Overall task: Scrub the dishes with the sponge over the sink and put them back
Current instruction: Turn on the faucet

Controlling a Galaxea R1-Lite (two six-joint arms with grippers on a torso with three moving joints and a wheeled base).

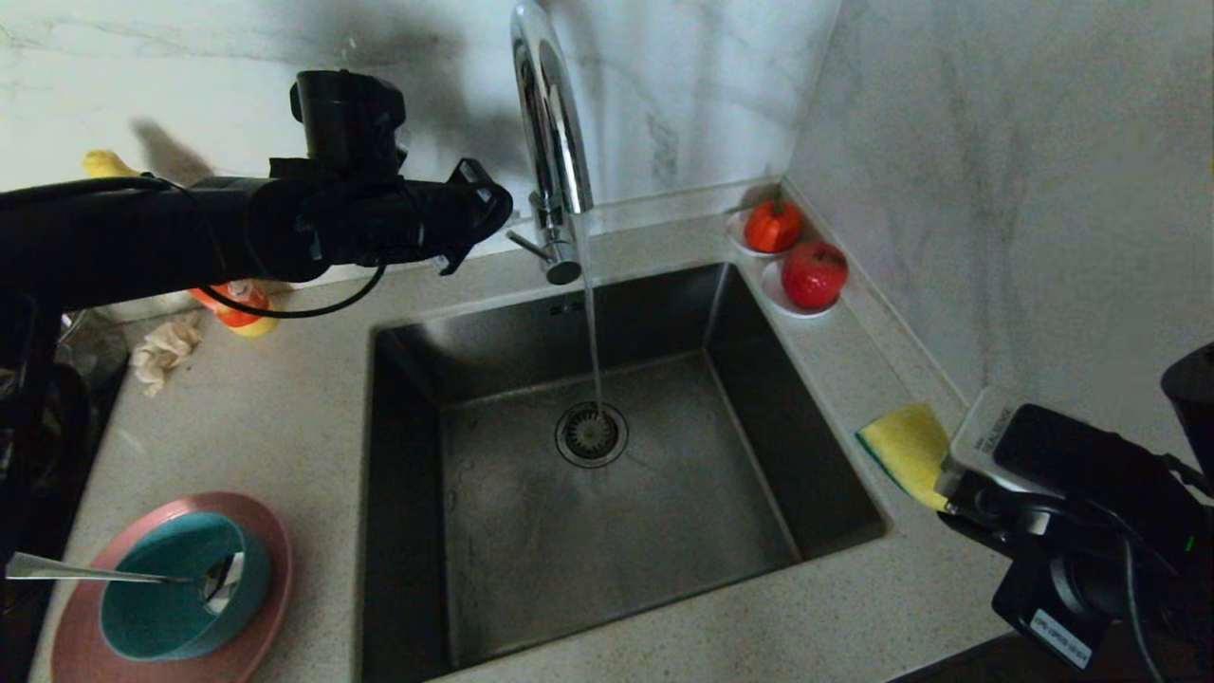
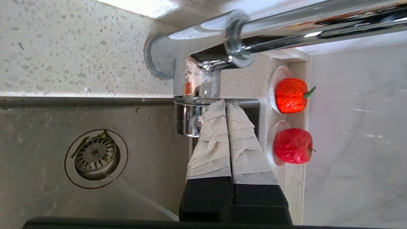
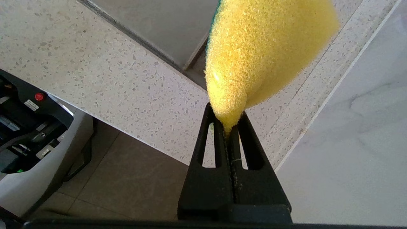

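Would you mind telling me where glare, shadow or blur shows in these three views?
Head view: the left arm throws a dark shadow on the marble wall, and the tall chrome gooseneck tap carries bright glare. Left wrist view: glare streaks the tap's pipe; the shut left gripper looks sharp. Right wrist view: evenly lit, the rectangular yellow foam sponge in the right gripper looms large and crisp.

Dim over the square stainless-steel sink [image 1: 607, 493], its walls falling into shadow. Glare streaks the tall chrome gooseneck tap [image 1: 550, 123]. The black arm throws a soft shadow on the white marble wall [image 1: 190, 57]. Wrist views brighter, sharp.
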